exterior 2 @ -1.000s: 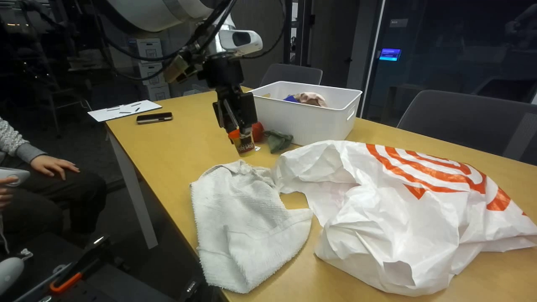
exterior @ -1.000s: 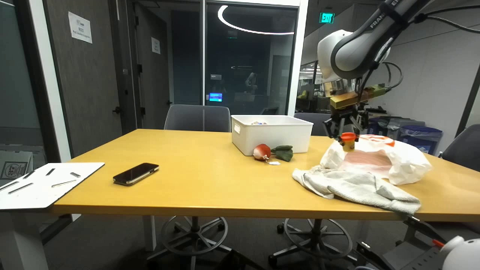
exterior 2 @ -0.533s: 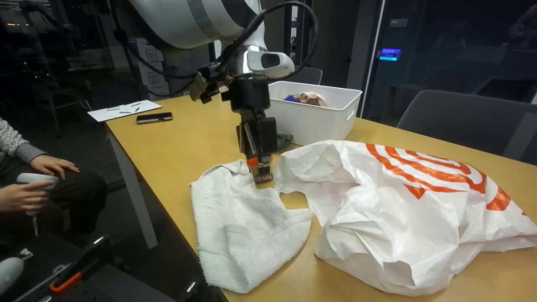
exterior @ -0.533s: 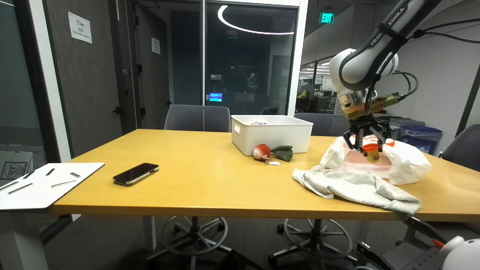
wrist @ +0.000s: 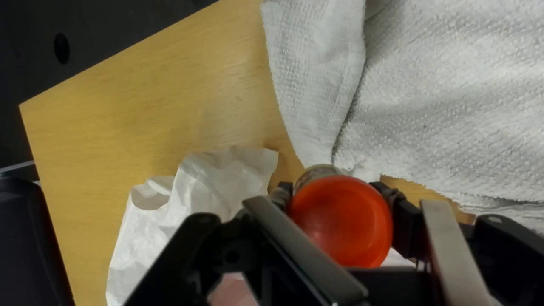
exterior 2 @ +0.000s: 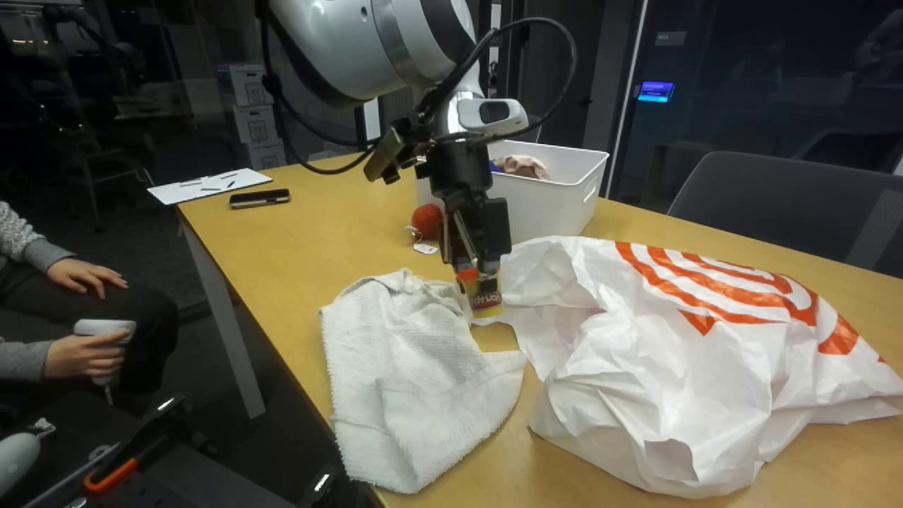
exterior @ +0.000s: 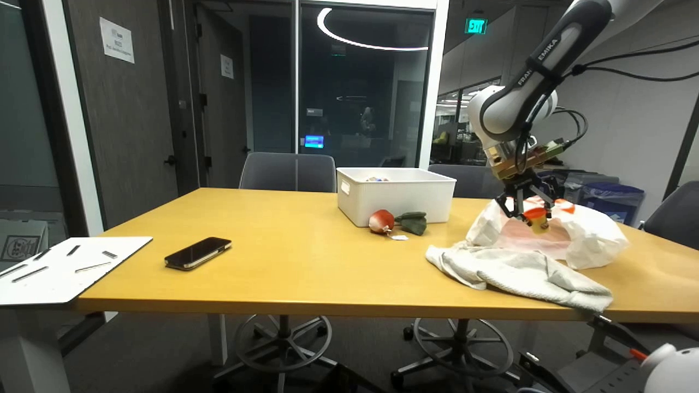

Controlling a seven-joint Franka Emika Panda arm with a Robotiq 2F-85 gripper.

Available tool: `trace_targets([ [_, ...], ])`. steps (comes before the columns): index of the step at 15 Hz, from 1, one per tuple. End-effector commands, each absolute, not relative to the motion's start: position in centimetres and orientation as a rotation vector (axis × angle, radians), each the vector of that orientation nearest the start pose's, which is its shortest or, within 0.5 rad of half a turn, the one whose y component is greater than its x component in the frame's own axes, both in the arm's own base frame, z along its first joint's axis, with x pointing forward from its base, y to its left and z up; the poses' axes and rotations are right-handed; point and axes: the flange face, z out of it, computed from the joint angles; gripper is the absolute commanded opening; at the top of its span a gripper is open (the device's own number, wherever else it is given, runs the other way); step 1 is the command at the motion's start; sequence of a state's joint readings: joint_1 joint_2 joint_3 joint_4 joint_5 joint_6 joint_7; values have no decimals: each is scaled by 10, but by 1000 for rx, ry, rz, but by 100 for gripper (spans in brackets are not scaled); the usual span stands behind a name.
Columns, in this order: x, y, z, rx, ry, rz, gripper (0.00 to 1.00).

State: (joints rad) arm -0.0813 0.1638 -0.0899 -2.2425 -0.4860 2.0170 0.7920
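Robot gripper (wrist: 333, 197) clasps an orange-lidded yellow Play-Doh tub (exterior 2: 487, 305), fingers (wrist: 407, 224) pressed to both sides, above a yellowish wooden desk (exterior: 284, 251), near a white towel (exterior 2: 416, 395) and crumpled white bag (exterior 2: 656, 402). Farther back stand a white bin (exterior: 394, 202), gray chairs (exterior: 286, 170) and a dark glass wall (exterior: 360, 114).

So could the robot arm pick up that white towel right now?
Probably not: the jaws are clamped on the Play-Doh tub and would likely have to release it first. Otherwise the way looks free: the white towel lies mostly uncovered close by.
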Motion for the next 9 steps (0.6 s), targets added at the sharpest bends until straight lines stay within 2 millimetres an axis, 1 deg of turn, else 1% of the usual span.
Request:
trace_targets([
  [1,509,-143,261,2469,-852,-306,24],
  [4,520,-167,244,2477,-858,-283,24],
  [6,531,-184,229,2464,-863,-259,24],
  [8,541,-201,223,2427,-858,-239,24],
  [9,543,-212,224,2375,-861,-232,24],
])
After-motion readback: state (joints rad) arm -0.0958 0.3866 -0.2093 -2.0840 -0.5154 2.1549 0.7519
